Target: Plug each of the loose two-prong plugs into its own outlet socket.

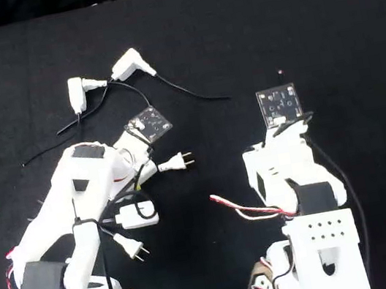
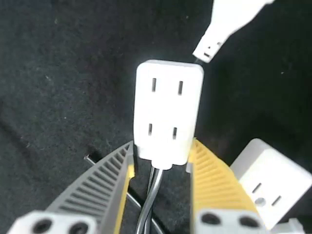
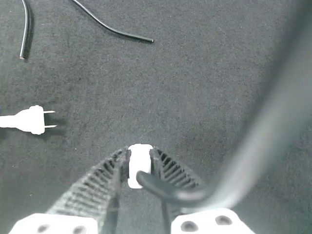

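Standing by the black bench, I saw the left end effector closing on a white outlet block, its cord running back between the fingers. A second socket lay near it. Near mid-bench a loose plug lay with prongs pointing toward the right arm. The right end effector pinched a white plug, a black cable curving away from it.
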`<state>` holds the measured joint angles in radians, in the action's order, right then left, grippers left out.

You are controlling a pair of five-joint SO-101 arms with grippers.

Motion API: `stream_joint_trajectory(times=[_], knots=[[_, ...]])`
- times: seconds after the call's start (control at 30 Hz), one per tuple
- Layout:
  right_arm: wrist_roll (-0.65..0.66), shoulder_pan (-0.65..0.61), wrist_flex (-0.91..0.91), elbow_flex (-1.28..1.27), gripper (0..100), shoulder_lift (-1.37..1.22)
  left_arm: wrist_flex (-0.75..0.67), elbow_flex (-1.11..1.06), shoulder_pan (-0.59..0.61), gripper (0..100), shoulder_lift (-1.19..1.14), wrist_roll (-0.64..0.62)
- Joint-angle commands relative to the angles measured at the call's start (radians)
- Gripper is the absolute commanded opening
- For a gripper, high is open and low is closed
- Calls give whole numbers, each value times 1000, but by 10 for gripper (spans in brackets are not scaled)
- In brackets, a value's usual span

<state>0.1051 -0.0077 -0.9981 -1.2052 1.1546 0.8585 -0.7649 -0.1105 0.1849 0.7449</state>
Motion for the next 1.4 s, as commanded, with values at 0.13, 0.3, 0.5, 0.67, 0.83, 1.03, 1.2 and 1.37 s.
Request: stream_joint_trajectory(times=[0.13,0.3,0.5,0.67,0.83,1.03,1.2,1.37], knots=[[9,-18,14,7,11,8,-17,166,64,97,0,-121],[9,-18,14,7,11,8,-63,171,73,97,-23,-130],[8,-18,14,7,11,8,-77,182,71,97,-180,-123],[8,-18,14,7,11,8,-38,140,30,80,-190,-54],[8,-18,14,7,11,8,44,61,-85,65,-115,-35],[9,-18,14,7,11,8,48,-96,-157,69,78,-40],[11,-18,14,7,11,8,41,-143,-117,75,193,-92],[9,-18,14,7,11,8,40,-120,-38,167,189,-147]])
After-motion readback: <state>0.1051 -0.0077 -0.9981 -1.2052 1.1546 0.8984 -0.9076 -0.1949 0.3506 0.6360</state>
